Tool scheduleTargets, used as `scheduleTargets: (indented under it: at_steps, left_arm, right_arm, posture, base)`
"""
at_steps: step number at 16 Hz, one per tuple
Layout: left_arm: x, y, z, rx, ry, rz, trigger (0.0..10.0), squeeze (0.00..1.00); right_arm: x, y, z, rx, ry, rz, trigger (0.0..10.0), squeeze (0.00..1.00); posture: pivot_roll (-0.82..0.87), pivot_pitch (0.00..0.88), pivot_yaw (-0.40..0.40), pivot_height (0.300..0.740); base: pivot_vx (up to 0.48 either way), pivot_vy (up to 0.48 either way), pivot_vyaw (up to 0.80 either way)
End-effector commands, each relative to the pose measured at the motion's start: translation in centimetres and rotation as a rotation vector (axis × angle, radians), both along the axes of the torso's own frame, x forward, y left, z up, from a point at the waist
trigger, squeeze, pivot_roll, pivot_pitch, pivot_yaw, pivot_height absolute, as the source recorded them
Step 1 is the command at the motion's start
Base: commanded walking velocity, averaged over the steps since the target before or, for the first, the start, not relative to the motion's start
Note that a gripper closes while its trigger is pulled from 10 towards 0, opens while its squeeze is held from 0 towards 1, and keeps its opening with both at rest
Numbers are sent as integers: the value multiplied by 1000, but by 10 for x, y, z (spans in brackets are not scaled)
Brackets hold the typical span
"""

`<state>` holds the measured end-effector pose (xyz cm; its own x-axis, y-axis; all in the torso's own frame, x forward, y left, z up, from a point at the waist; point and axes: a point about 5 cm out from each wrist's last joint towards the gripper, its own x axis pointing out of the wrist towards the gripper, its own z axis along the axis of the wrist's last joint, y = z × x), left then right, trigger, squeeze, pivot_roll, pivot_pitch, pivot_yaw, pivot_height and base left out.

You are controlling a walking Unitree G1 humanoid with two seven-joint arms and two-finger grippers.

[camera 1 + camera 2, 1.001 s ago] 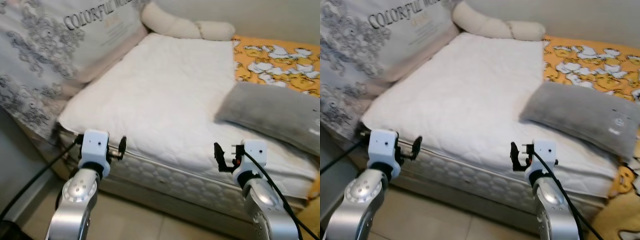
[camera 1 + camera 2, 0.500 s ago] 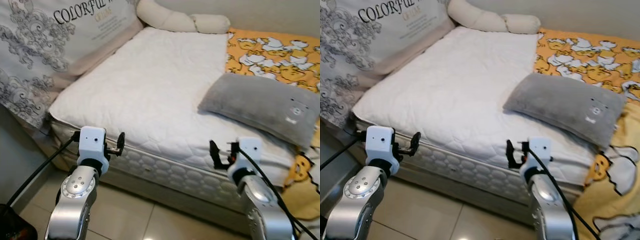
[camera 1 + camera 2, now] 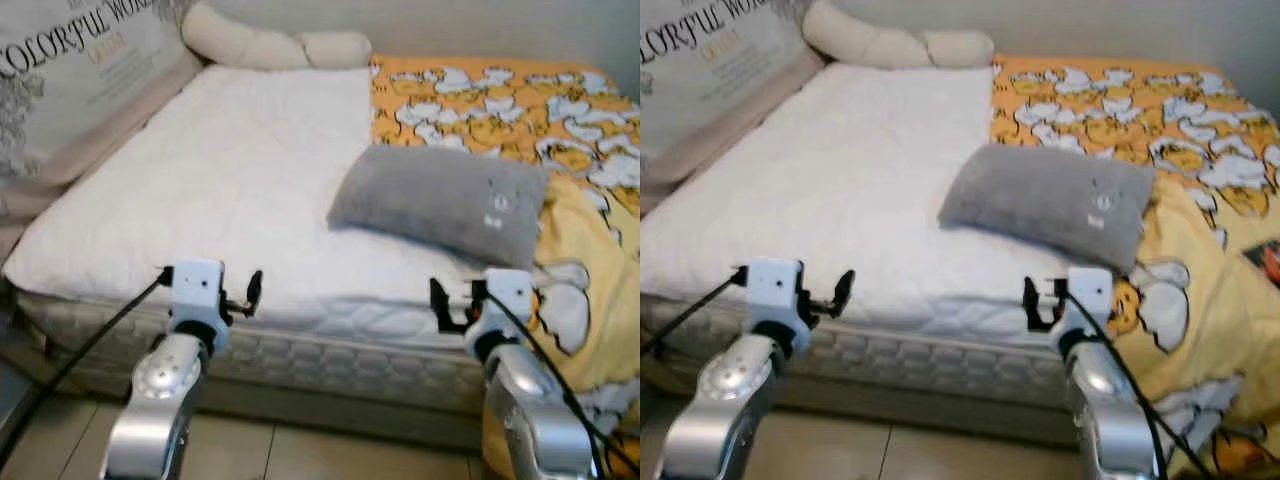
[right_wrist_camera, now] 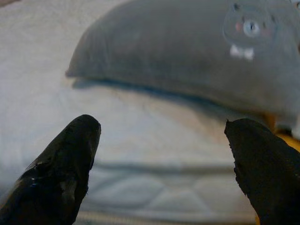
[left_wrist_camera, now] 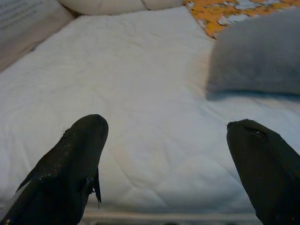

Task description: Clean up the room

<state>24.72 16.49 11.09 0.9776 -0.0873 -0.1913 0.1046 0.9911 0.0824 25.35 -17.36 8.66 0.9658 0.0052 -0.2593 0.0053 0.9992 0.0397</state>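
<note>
On white mattress point(image 3: 230, 180): grey pillow point(image 3: 440, 200) | yellow duck blanket point(image 3: 500, 100) beside | left claw point(image 5: 168, 164), right claw point(image 4: 159, 164) both apart, empty

Soft, even room light, fairly bright, no glare; head views slightly blurred overall. The grey pillow point(image 3: 440, 203) throws a faint shadow onto the white mattress point(image 3: 230, 190). Wrist views dimmer & bluish, w/ black fingers point(image 5: 70, 168) up close out of focus.

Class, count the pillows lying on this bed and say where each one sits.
2: a grey pillow on the mattress beside the yellow duck blanket, and a cream pillow at the far end. Others may be hidden.
</note>
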Motion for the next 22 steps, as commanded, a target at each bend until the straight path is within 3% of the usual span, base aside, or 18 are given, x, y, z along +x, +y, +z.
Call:
scheduleTargets:
  at_steps: [1,14,18,21,22]
  left_arm:
    - [0,7,2,12,-1,19,10000,0]
    - [5,5,1,36,-3,-3,10000,0]
    - [5,3,-2,57,4,-19,10000,0]
    - [1,-3,-5,82,28,-87,10000,0]
    - [0,-6,-6,88,36,-120,10000,0]
  right_arm:
    - [5,7,6,12,-33,24,10000,0]
    - [17,14,7,2,-53,61,10000,0]
    - [16,14,4,1,-38,72,10000,0]
    - [14,14,-2,26,31,52,10000,0]
    - [13,11,-4,58,49,32,10000,902]
  posture:
    - [-90,11,-8,740]
    - [-91,0,1,740]
    - [-89,0,-8,740]
    - [-104,0,-6,740]
    - [-102,4,-9,740]
  base:
    - [360,0,0]
    - [349,0,0]
    - [0,0,0]
    - [0,0,0]
    - [0,0,0]
